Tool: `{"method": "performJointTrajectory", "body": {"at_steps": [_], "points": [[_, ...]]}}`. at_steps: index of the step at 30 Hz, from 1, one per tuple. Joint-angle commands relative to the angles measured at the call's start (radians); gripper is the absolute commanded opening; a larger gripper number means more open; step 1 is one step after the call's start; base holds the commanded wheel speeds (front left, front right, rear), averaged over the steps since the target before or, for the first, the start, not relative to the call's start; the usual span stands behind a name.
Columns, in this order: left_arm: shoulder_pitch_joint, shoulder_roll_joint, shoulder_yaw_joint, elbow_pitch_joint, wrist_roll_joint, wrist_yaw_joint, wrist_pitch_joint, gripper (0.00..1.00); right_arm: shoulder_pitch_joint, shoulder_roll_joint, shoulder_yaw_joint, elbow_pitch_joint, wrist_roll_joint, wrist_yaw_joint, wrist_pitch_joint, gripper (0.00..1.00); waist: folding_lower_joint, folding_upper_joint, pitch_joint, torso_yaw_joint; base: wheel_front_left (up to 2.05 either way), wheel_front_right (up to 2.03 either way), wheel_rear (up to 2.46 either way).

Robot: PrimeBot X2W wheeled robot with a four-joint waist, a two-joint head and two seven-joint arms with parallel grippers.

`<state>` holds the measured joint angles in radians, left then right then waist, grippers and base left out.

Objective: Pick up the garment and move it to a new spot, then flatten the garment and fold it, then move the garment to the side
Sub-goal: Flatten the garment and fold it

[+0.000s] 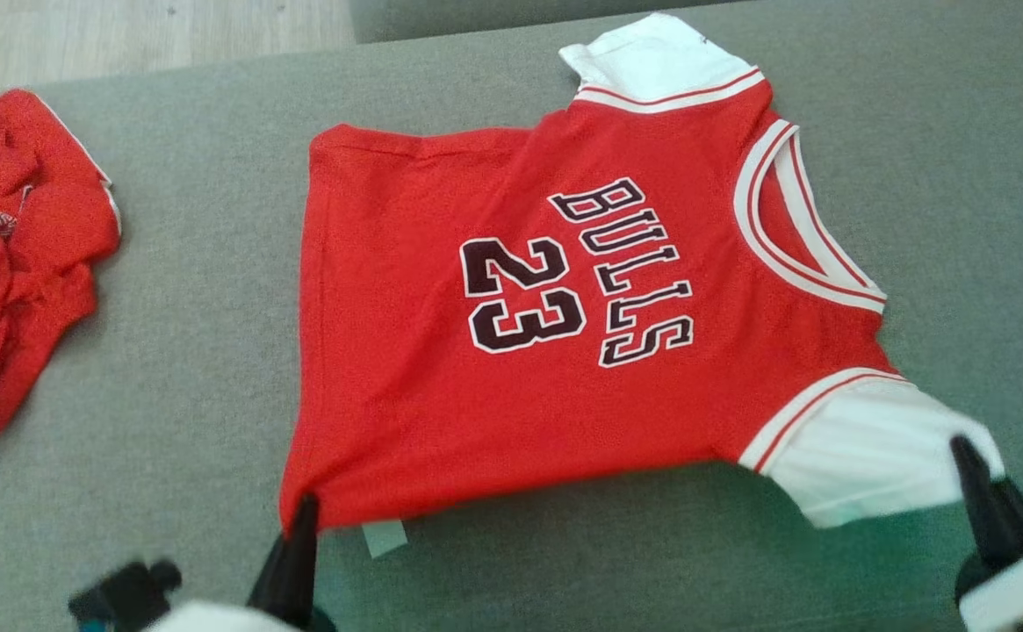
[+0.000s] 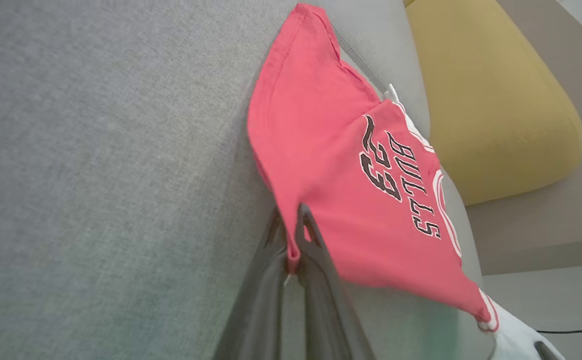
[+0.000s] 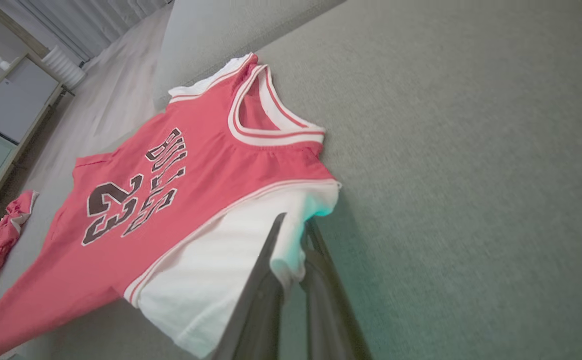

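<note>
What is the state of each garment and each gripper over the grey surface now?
Red jersey: spread out, print side up, not folded, near edge held at two corners.
Left gripper: shut on the jersey's red hem corner.
Right gripper: shut on the jersey's white sleeve.
Second red garment: crumpled, lying apart at the left, untouched.

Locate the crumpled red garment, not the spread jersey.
In the head view, the crumpled red garment lies at the far left of the grey cushion, apart from the spread Bulls jersey.
</note>
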<state>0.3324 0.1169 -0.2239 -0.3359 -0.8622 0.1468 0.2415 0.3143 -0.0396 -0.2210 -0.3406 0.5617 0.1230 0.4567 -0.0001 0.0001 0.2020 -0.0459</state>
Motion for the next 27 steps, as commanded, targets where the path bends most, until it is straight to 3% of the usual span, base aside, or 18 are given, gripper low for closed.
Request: {"method": "performJointTrajectory", "body": {"at_steps": [1,14,22,23,24,25,26,27], "points": [[-0.086,0.011,0.038,-0.034,0.002,0.014,0.028,0.0,-0.086,-0.014,0.012,-0.042,-0.009,0.008,0.018,0.0,0.0001,-0.0001,0.01,0.0,0.0,0.0,0.0],[-0.489,0.043,0.041,0.221,-0.02,0.11,0.246,0.0,-0.475,-0.011,0.063,0.181,-0.104,0.008,0.161,0.0,0.0001,-0.0001,0.065,0.015,0.0,0.0,0.0],[-0.601,0.042,0.02,0.341,-0.011,0.124,0.288,0.0,-0.622,-0.011,0.095,0.333,-0.147,0.008,0.16,0.0,0.0001,-0.0001,0.085,0.022,0.0,0.0,0.0],[-0.611,0.038,0.02,0.354,-0.011,0.126,0.286,0.13,-0.641,-0.011,0.094,0.351,-0.146,0.008,0.15,0.0,0.0001,-0.0001,0.087,0.024,0.0,0.0,0.0],[-0.62,0.035,0.021,0.365,-0.008,0.129,0.281,0.29,-0.657,-0.013,0.098,0.365,-0.148,0.008,0.139,0.38,0.0001,-0.0001,0.089,0.026,0.0,0.0,0.0],[-0.629,0.034,0.021,0.374,-0.005,0.13,0.276,0.76,-0.672,-0.016,0.102,0.377,-0.149,0.008,0.125,1.0,0.0001,-0.0001,0.092,0.027,0.0,0.0,0.0],[-0.635,0.034,0.021,0.382,0.0,0.13,0.27,1.0,-0.684,-0.018,0.101,0.39,-0.148,0.008,0.112,1.0,0.0001,-0.0001,0.093,0.028,0.0,0.0,0.0],[-0.641,0.035,0.023,0.389,0.006,0.13,0.26,1.0,-0.696,-0.019,0.1,0.4,-0.145,0.008,0.095,1.0,0.0001,-0.0001,0.094,0.03,0.0,0.0,0.0]]}}
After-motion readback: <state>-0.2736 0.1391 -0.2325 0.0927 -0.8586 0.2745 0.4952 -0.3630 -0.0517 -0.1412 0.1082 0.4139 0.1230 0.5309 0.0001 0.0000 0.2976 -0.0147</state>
